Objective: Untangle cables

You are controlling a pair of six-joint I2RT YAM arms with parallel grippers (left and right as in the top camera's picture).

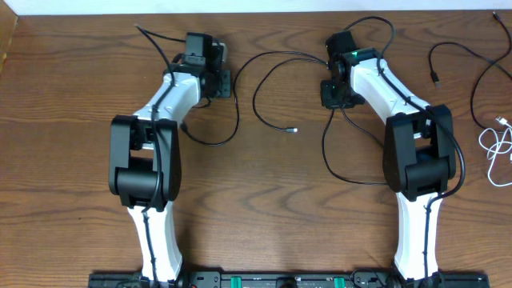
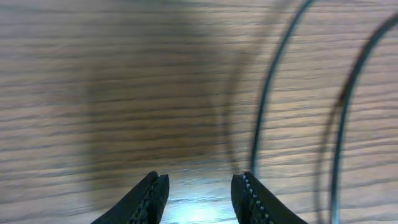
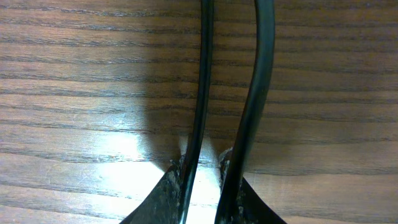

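Now the right gripper (image 3: 198, 169) is part open around a thin black cable (image 3: 203, 74), low over the wooden table (image 1: 72, 120). The left gripper (image 2: 199, 186) has its fingers apart with bare wood between them. More cable lies just beside it. I think this is the grabbing step. Next, the left one must slide over, pinch, then pull gently.

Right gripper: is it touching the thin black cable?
Touching. The right wrist view shows the black cable running down into the right gripper, lying against its finger with no gap visible.
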